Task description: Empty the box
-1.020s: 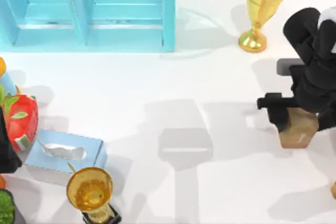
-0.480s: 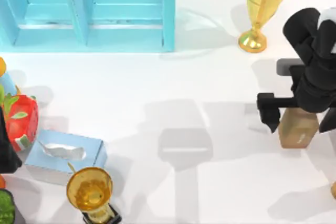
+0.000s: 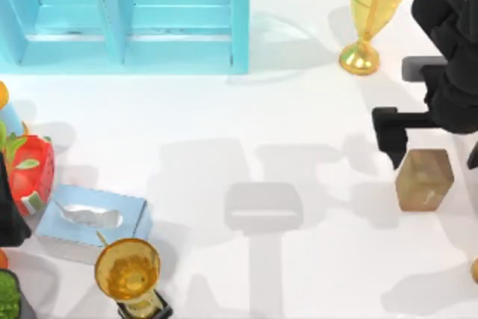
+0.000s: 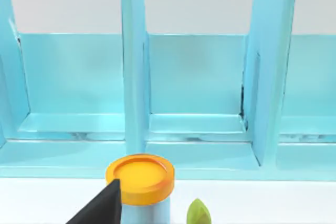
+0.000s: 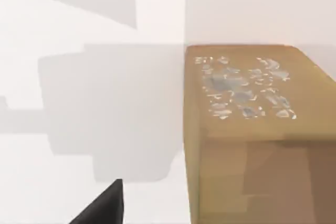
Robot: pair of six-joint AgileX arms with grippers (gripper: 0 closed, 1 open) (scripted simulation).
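Our right gripper [image 3: 433, 140] hung wide open, holding nothing. The brown block [image 3: 424, 178] stood on the table [image 3: 299, 117] at six o'clock from the fingers [image 3: 390, 138], just beside them. Its long axis we could not tell.

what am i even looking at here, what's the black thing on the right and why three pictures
It is a simulated two-armed robot at a white table. One camera looks down from above; each arm also carries a wrist camera.

The black shape at the table's right is the right arm. Its right gripper hangs open, holding nothing, just behind a tan block. The right wrist view sees that block close up.

The left arm is the dark shape at the left edge. Its wrist camera looks at the blue shelf box and an orange-lidded jar.

Also on the table: a tall gold cup, a gold trophy, a tissue box and a strawberry-shaped item.
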